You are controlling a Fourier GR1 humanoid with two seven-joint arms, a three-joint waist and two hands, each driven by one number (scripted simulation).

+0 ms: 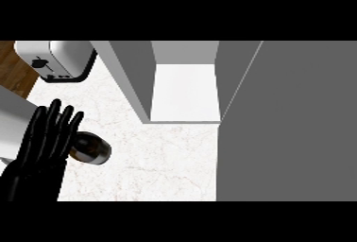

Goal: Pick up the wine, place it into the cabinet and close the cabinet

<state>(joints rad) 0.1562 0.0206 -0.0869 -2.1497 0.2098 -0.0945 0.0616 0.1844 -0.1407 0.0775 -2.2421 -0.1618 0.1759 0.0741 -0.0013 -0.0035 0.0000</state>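
Head view is looking steeply down on a white marbled stone counter (160, 160), and the robot's black left hand (42, 146) is showing at the lower left, fingers straight and spread, pointing up the frame and grasping nothing. Just beside those fingers, on their right and touching or nearly touching them, the dark, round-topped wine bottle (90, 147) is standing on the counter, seen almost from straight above with a glossy highlight on it. Up ahead, the grey cabinet (132, 80) is sitting open, its pale white shelf (185, 92) showing inside, well apart from the bottle. Its big flat grey door (293, 123) is filling the right side of the frame. Over in the top left corner a silver and black toaster (59, 60) is resting by a strip of brown wood (14, 71). Right hand is not appearing anywhere.
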